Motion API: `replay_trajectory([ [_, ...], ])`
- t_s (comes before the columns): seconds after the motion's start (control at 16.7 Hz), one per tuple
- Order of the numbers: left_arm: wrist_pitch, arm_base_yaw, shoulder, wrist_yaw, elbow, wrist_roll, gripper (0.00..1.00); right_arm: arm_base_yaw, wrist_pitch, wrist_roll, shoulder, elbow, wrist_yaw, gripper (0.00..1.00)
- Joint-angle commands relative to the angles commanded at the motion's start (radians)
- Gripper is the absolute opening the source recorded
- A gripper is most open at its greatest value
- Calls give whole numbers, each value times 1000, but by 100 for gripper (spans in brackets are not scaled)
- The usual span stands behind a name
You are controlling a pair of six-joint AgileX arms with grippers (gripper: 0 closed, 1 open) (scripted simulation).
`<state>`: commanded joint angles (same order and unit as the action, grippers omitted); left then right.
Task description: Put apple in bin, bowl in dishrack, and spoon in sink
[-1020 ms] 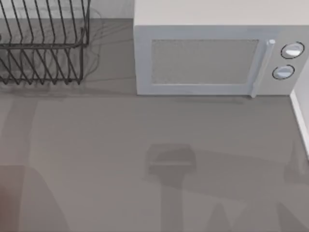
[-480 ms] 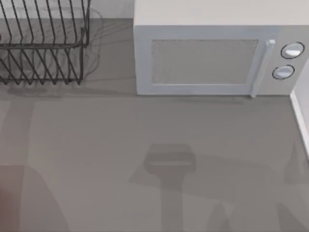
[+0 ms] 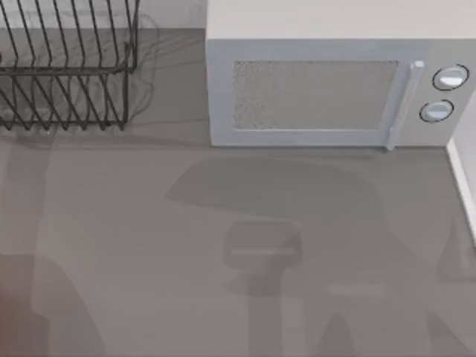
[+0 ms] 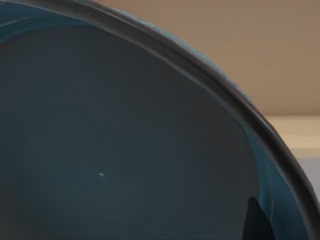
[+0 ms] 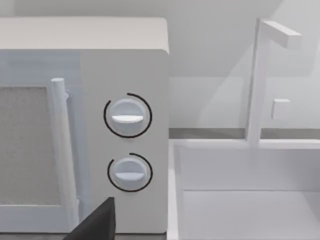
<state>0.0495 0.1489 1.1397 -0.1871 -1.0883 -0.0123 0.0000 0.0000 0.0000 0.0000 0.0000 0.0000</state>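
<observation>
Left wrist view: smooth, curved teal bowl (image 4: 125, 150)

White microwave (image 3: 338, 82) (two round dials) at the grey table's (image 3: 149, 245) back edge.

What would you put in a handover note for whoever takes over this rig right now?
Left gripper: its wrist camera is pressed up close to the bowl, teal inside with a dark rim; whether the bowl is gripped cannot be seen.
Right gripper: its wrist camera faces the microwave dials, with the white sink and its faucet beside them.
Dishrack: at the top view's far left, with nothing visibly in it, so the bowl is not yet racked.
Left to do: bowl into dishrack, apple into bin, spoon into sink.
</observation>
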Motion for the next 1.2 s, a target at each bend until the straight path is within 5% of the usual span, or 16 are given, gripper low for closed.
replay_trajectory([
  [0.78, 723, -75, 564, 72, 140, -1, 0, 0, 0, 0, 0, 0, 0, 100],
  [1.2, 781, -82, 616, 81, 165, -3, 0, 0, 0, 0, 0, 0, 0, 100],
])
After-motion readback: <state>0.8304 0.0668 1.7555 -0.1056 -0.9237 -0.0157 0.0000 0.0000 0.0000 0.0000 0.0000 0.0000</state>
